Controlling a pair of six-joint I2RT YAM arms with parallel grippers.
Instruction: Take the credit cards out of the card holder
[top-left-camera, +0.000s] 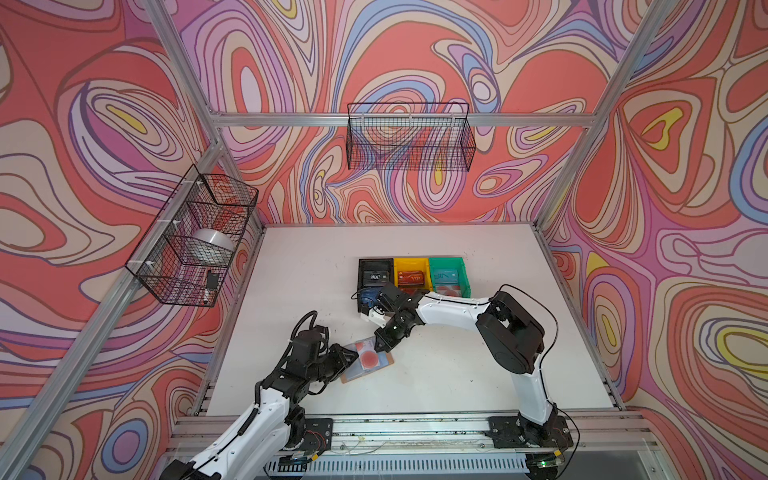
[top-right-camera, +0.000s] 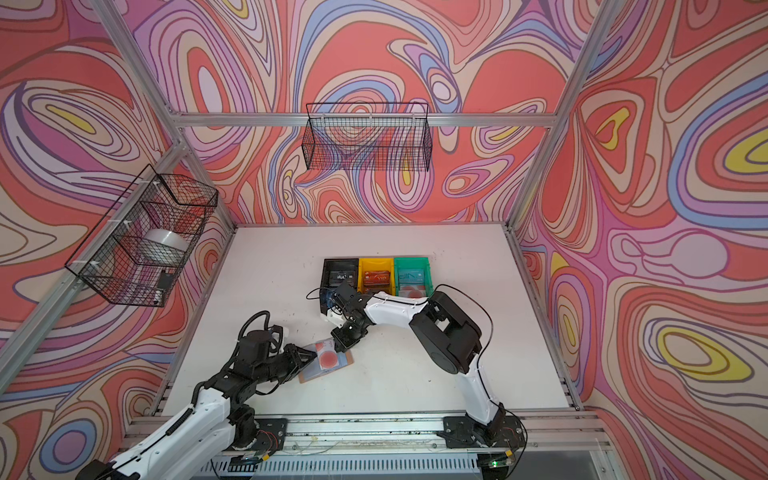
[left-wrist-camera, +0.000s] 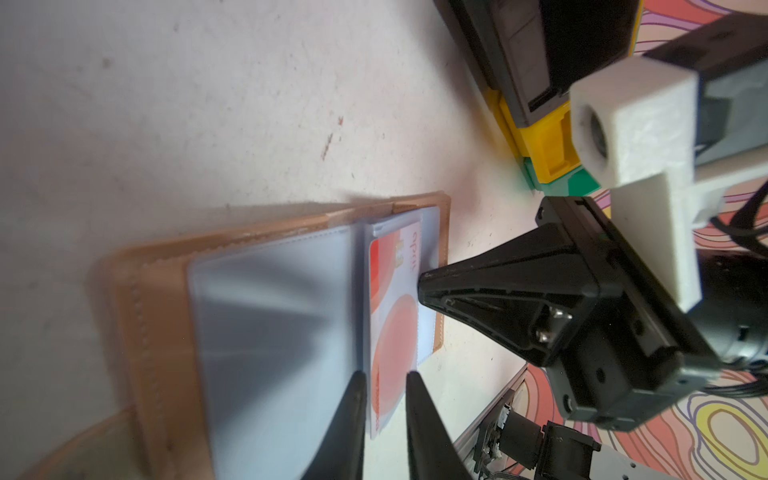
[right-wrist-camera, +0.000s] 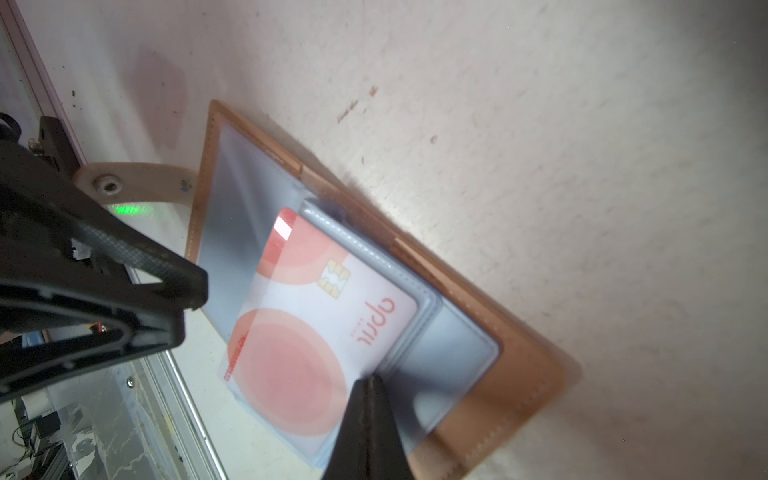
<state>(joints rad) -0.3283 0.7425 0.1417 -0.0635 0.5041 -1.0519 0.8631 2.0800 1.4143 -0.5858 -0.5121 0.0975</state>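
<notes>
The tan card holder (top-left-camera: 350, 375) (top-right-camera: 308, 376) lies open near the table's front left, its clear sleeve pages up. A whitish credit card with a red round blotch (top-left-camera: 368, 358) (left-wrist-camera: 392, 332) (right-wrist-camera: 316, 332) sticks partly out of a sleeve. My left gripper (top-left-camera: 355, 356) (left-wrist-camera: 384, 380) stands slightly open, and the card's outer edge lies just beyond its fingertips. My right gripper (top-left-camera: 379, 345) (right-wrist-camera: 372, 382) is shut; its tip rests on the sleeve page (right-wrist-camera: 449, 365) right beside the card's far edge. Whether it pinches the plastic is not clear.
Black (top-left-camera: 361, 266), yellow (top-left-camera: 397, 266) and green (top-left-camera: 463, 270) bins stand in a row behind the right arm, each with a card in it. Wire baskets (top-left-camera: 409, 139) (top-left-camera: 195, 237) hang on the back and left walls. An aluminium rail (top-left-camera: 415, 428) runs along the table's front.
</notes>
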